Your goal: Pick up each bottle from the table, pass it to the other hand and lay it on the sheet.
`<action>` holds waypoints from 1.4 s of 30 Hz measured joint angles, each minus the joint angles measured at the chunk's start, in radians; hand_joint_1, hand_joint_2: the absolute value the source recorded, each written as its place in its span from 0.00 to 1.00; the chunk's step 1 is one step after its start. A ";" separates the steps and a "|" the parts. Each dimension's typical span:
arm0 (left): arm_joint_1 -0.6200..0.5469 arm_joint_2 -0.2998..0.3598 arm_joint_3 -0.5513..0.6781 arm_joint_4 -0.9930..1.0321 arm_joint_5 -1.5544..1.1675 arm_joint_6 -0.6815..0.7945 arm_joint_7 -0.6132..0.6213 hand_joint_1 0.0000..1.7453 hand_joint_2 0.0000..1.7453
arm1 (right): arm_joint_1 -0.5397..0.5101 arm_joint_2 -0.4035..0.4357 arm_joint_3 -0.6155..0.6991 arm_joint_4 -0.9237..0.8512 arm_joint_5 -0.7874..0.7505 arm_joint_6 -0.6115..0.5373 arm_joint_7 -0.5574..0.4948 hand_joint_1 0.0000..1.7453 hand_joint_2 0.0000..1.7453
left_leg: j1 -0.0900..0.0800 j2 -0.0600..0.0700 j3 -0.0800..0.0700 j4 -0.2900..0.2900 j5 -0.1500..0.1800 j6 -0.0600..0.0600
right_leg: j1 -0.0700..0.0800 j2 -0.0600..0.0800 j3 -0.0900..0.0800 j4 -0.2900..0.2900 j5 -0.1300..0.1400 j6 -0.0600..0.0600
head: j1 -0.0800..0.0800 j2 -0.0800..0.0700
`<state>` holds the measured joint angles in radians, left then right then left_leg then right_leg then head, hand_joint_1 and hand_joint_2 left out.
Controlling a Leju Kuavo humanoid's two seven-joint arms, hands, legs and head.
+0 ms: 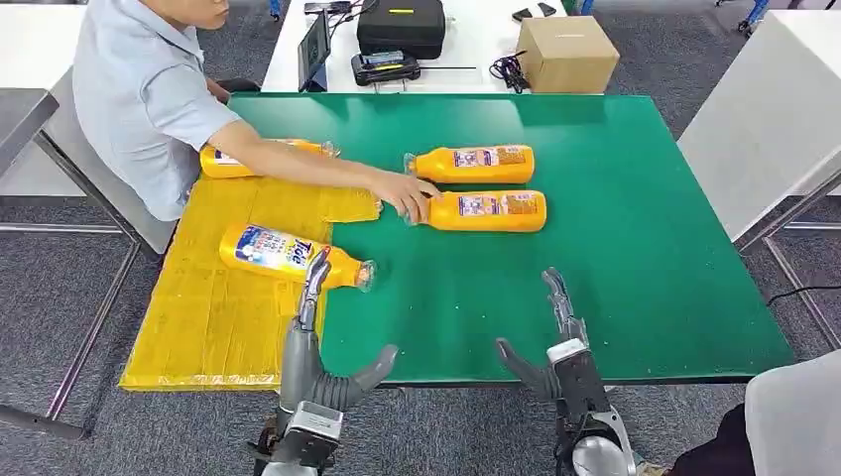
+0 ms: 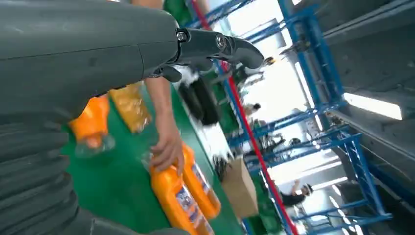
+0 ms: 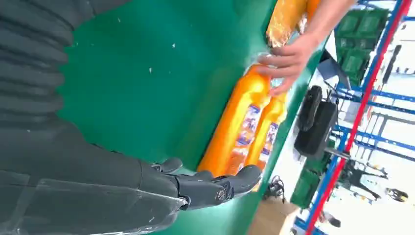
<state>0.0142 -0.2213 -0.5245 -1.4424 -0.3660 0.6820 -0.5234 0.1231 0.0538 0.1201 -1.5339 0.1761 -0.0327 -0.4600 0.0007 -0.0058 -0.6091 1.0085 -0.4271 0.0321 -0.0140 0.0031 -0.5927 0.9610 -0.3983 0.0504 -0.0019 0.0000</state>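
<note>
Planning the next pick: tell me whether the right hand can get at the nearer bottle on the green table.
Probably not yet: the person's hand rests on the nearer bottle's cap end, though the right hand is open.

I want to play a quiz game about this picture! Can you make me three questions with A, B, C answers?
1. Where does the person's hand rest?
A. on the cardboard box
B. on an orange plastic bottle on the green table
C. on the robot's arm

2. How many orange bottles lie flat in all?
A. two
B. four
C. six

3. What are the robot's hands doing?
A. both open, holding nothing
B. both holding bottles
C. one holding a box

Answers: 1 B, its fingers touch the nearer bottle's cap end. 2 B, two on the yellow sheet, two on the table. 3 A, left hand and right hand hover with fingers apart.
</note>
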 measured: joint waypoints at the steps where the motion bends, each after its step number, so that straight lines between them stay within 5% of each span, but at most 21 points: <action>1: 0.002 0.000 0.000 -0.004 0.054 -0.019 -0.009 0.00 1.00 | 0.002 -0.002 -0.005 0.000 -0.044 0.040 0.019 0.00 1.00 | 0.000 0.000 0.000 0.000 0.000 0.000 | 0.000 0.000 0.000 0.000 0.000 0.000 | 0.000 0.000; 3: 0.006 0.000 0.002 -0.015 0.177 -0.061 -0.026 0.00 1.00 | 0.005 -0.011 -0.019 0.005 -0.130 0.115 0.033 0.00 1.00 | 0.000 -0.001 0.000 0.000 0.000 0.000 | 0.000 0.000 0.000 0.000 0.000 0.000 | 0.000 0.000; 4: 0.008 0.001 0.003 -0.023 0.229 -0.075 -0.031 0.00 0.00 | 0.005 -0.018 -0.030 0.008 -0.136 0.121 0.031 0.00 1.00 | 0.000 -0.001 -0.001 0.000 0.000 0.000 | 0.000 0.000 0.000 0.000 0.000 0.000 | 0.000 0.000; 7: 0.019 0.004 0.010 -0.049 0.300 -0.098 -0.037 0.00 0.00 | 0.005 -0.037 -0.052 0.011 0.018 0.037 0.021 0.00 1.00 | 0.000 -0.001 -0.001 0.000 0.000 0.000 | 0.000 0.000 0.000 0.000 0.000 0.000 | 0.000 0.000; 8: 0.026 0.006 0.012 -0.061 0.330 -0.114 -0.027 0.00 1.00 | 0.004 -0.046 -0.054 0.011 0.099 -0.017 0.034 0.00 1.00 | 0.000 -0.001 -0.001 0.000 0.000 0.000 | 0.000 0.000 0.000 0.000 0.000 0.000 | 0.000 0.000; 11: 0.043 0.011 0.018 -0.089 0.401 -0.144 0.021 0.00 1.00 | 0.002 -0.085 -0.054 0.012 0.406 -0.172 0.114 0.00 1.00 | 0.000 -0.001 -0.001 0.000 0.000 0.000 | 0.000 0.000 0.000 0.000 0.000 0.000 | 0.000 0.000; 17: 0.059 0.021 0.019 -0.116 0.433 -0.194 0.037 0.00 1.00 | -0.029 -0.170 -0.029 0.041 0.675 -0.241 0.224 0.00 1.00 | 0.000 0.000 -0.001 0.000 0.000 0.000 | 0.000 0.000 0.000 0.000 0.000 0.000 | 0.000 0.000; 30: 0.092 0.029 0.030 -0.188 0.449 -0.259 0.069 0.00 1.00 | -0.143 -0.278 0.066 0.132 0.788 -0.212 0.292 0.00 1.00 | 0.000 0.000 -0.001 0.000 0.000 0.000 | 0.000 0.000 0.000 0.000 0.000 0.000 | 0.000 0.000; 42: 0.067 0.010 0.030 -0.174 0.431 -0.249 0.099 0.00 1.00 | -0.317 -0.290 0.191 0.267 0.763 -0.146 0.295 0.00 1.00 | 0.000 -0.001 -0.001 0.000 0.001 0.001 | 0.000 -0.001 0.000 0.000 0.001 0.000 | 0.000 0.000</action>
<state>0.0809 -0.2110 -0.4940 -1.6167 0.0645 0.4330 -0.4246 -0.1940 -0.2358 0.3116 -1.2673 0.9392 -0.1782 -0.1648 0.0003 -0.0067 -0.6096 1.0086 -0.4261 0.0328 -0.0141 0.0024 -0.5926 0.9611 -0.3977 0.0509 -0.0019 0.0000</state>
